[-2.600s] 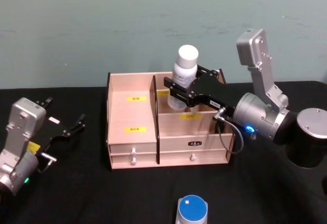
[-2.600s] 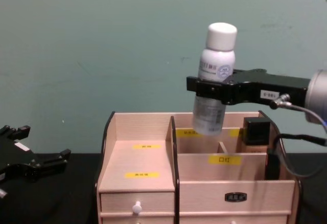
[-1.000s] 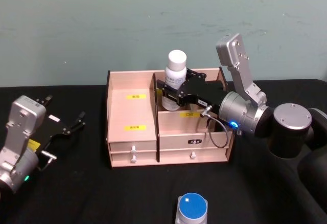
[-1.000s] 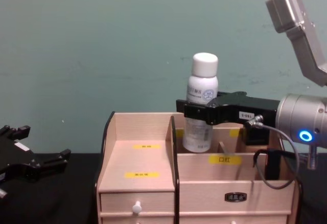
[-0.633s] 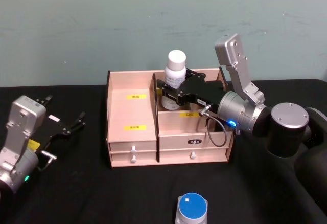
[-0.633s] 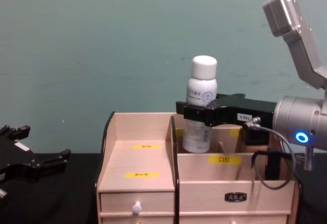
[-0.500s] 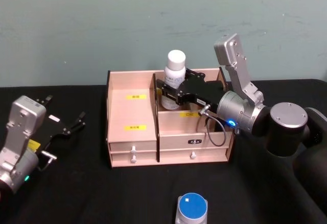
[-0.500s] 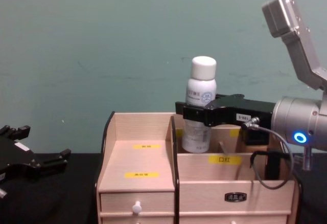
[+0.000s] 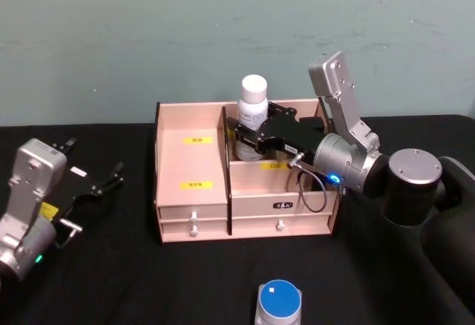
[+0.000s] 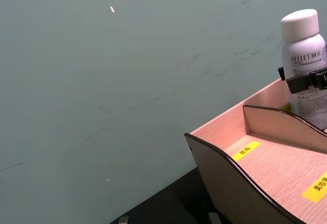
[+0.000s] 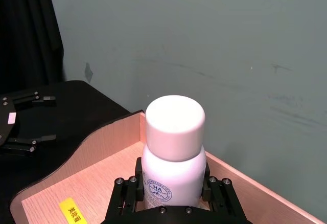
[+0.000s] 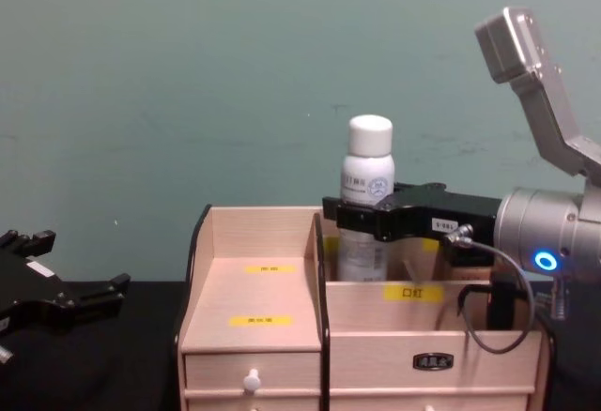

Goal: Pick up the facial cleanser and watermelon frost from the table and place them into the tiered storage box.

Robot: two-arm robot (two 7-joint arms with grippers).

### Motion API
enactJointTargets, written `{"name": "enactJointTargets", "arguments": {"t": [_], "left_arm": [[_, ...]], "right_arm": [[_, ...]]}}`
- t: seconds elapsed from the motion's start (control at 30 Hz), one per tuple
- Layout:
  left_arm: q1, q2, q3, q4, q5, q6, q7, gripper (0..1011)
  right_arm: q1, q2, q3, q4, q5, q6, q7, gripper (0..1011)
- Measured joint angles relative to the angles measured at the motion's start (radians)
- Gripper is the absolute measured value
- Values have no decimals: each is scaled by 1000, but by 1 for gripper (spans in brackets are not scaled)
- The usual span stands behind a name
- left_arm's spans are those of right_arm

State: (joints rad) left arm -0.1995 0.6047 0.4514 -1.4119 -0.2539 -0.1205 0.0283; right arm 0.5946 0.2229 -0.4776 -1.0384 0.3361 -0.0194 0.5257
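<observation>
- Bottle (image 9: 251,110): white, white cap, upright with its long axis vertical. It sits at upper centre of the head view, its lower half sunk into the rear compartment just right of the dark divider (image 9: 225,163). Whether its base touches the compartment floor cannot be told.
- Box (image 9: 282,207): light wood, stepped tiers, yellow labels, two small drawers. It stands mid-frame on the black bench (image 9: 111,266).
- Right gripper (image 9: 249,133): reaches in level from the right of the frame. Its fingers (image 11: 126,195) are clamped narrow around the bottle's middle, below the cap, and the bottle lies straight between them.
- Right arm pose: forearm low over the box's right half, upper link angled up and back, wrist lamp lit blue.
- Coming move, as a judgement: spread the fingers, then draw back to the right without tipping the tall bottle.
- Left gripper (image 9: 96,163): parked at the left edge above the bench, fingers spread wide, holding nothing, well apart from the box.
- Blue-capped jar (image 9: 280,300): on the bench at bottom centre, well in front of the box, likely the second item. Neither arm is clearly nearer.
</observation>
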Motion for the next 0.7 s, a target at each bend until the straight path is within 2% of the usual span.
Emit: {"name": "enactJointTargets", "arguments": {"t": [0.7], "left_arm": [[0,0,0,0,0,0,0,1010]], "right_arm": [[18,-15,12,84,6,-26,32,593]]}}
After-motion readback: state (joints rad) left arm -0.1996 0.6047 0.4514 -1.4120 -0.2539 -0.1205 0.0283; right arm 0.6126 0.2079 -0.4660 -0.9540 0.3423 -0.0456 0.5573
